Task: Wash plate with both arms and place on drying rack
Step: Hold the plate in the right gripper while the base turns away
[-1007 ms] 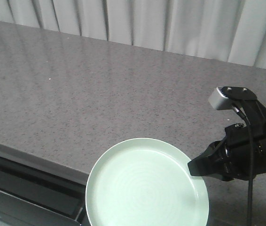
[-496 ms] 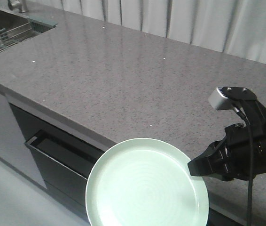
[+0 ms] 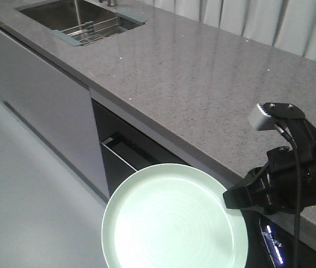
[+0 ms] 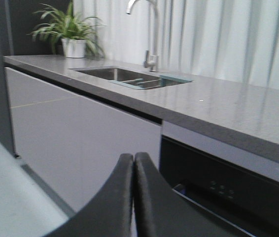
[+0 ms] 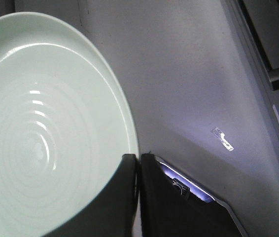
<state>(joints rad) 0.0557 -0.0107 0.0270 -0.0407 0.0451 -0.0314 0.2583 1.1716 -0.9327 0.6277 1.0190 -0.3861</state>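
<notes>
**Front view.** Shows the plate [image 3: 169,223] face-up and roughly level at lower centre, out over the floor [image 3: 24,184] in front of the tabletop [image 3: 202,72]. Pinched at its right rim by the right pincer [image 3: 229,198], clamped on the edge. Behind that pincer, on the black right arm [image 3: 300,178], note a grey camera block [image 3: 260,118] and a black cable [image 3: 297,223]. Places the rack [image 3: 94,30] at upper left, set in the sink [image 3: 52,12], well apart from the plate. Below the tabletop edge, note a dark drawer front [image 3: 130,164] with a bar handle, just beyond the plate's far rim.

**Right wrist view.** Shows the same grip from close by: faint concentric rings inside the plate, rim caught between the two dark fingers [image 5: 122,197].

**Left wrist view.** Shows the left pincer [image 4: 133,158] pressed together, finger against finger, low before pale cabinet doors [image 4: 80,128]. Beyond, along the tabletop: sink, tap [image 4: 152,29], potted plant [image 4: 70,34], curtain [image 4: 228,39].
</notes>
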